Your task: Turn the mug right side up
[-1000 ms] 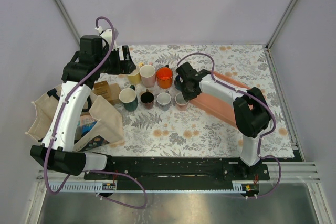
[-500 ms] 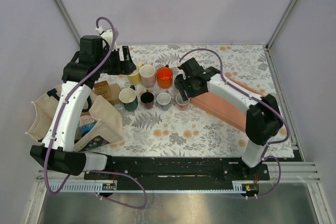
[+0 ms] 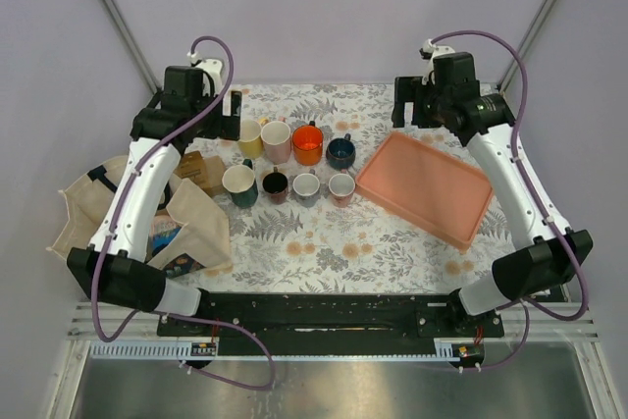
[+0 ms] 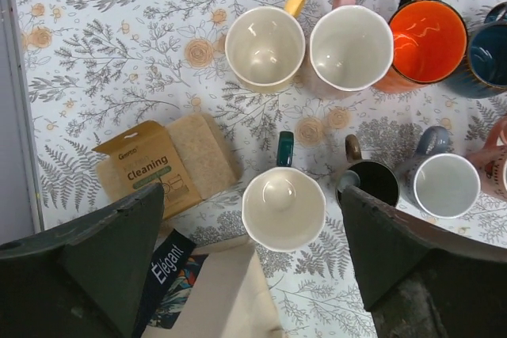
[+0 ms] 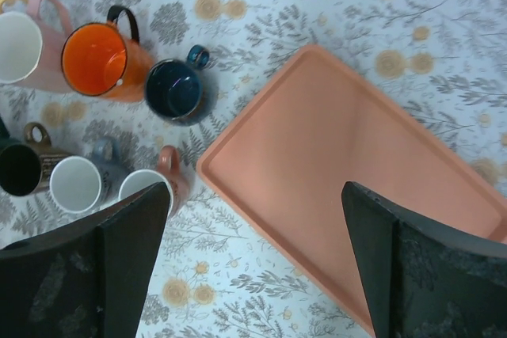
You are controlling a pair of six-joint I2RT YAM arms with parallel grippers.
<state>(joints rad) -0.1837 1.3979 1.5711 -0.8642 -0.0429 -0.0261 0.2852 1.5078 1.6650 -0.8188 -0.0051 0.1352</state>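
While left fingers (image 4: pixel 95 263) and right fingers (image 5: pixel 103 267) gape, the dark-blue mug (image 5: pixel 176 89) stands upright.

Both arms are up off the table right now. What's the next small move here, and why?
Probably none on the mugs: just park both arms. The blue mug stands mouth up beside the orange mug, and the other seven show open mouths too, so nothing looks left to flip. The left end effector and right end effector hang open and empty above the table.
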